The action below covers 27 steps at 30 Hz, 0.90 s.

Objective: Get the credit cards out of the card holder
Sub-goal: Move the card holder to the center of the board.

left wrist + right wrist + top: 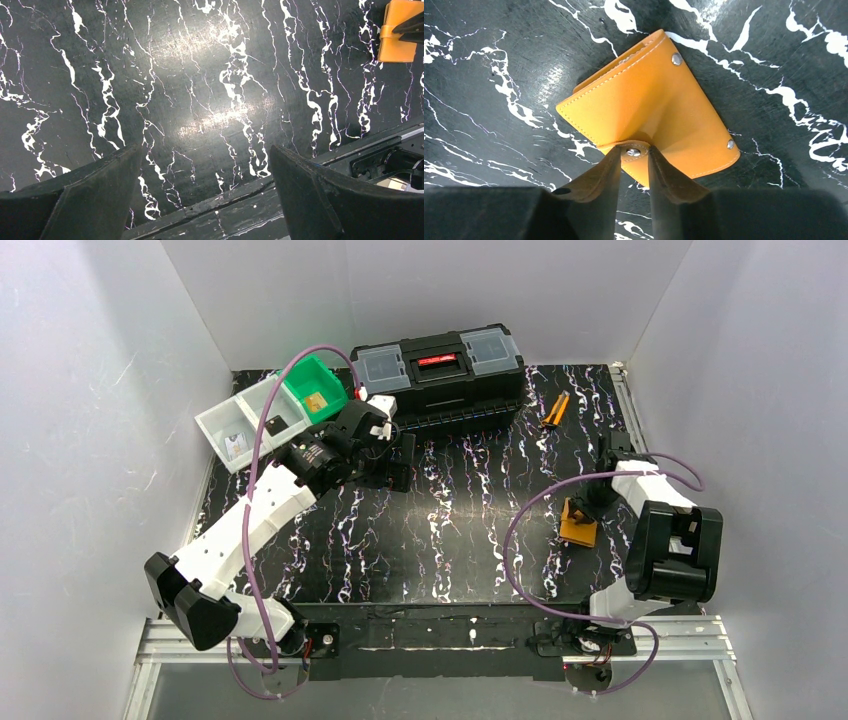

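The holder (644,100) lies closed on the table (450,530), in the right half of the top view, just ahead of the right arm. In the right wrist view it fills the middle of the frame, orange with stitched edges, one corner pointing to the upper right. Two metal studs (677,59) show along its right edge. A small tab (633,151) with a snap folds over its face from the lower left edge.

The right fingers (594,185) are drawn in on that tab, one on each side, and seem to touch it on both sides. The holder's body rests flat on the table.

The left fingers (100,190) stand wide apart with nothing between them, only bare marbled table below. In the top view the left arm reaches to the upper left of the table, its end just in front of the black toolbox (440,370) at the back edge. The holder shows as an orange patch in the upper right corner of the left wrist view, well apart from the left fingers.

A green bin (305,380) and a white bin (215,420) sit side by side at the upper left of the top view. Pliers (555,410) lie to the right of the toolbox.
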Each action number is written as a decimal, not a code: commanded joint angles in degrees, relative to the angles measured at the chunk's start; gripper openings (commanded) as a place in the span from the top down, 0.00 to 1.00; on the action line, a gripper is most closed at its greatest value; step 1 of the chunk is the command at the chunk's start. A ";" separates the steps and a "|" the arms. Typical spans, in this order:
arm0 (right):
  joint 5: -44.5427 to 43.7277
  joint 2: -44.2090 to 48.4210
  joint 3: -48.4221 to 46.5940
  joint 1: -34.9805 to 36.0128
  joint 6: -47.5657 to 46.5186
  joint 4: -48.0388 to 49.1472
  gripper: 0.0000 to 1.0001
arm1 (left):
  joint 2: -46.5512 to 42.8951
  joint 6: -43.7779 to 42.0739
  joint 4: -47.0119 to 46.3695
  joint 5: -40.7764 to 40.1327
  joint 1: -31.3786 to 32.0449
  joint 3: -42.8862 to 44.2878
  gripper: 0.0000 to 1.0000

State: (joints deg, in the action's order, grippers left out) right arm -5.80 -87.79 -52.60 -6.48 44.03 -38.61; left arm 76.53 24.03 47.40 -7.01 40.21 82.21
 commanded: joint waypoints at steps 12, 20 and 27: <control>9.27 5.40 5.56 16.00 7.52 3.64 0.99 | 0.46 1.42 1.58 0.45 -0.22 -0.85 0.00; 6.37 9.61 4.34 28.26 13.69 2.46 0.60 | 1.13 2.60 0.41 2.60 -0.26 -5.07 0.00; 8.43 15.79 8.21 -2.61 4.54 4.58 0.02 | 0.13 1.62 -0.11 3.82 -0.30 -5.88 0.00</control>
State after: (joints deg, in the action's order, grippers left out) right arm -0.43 -67.83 -44.05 -3.38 51.83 -37.28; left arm 78.22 26.20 46.89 -3.81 40.21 77.14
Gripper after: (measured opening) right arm 0.945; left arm 0.992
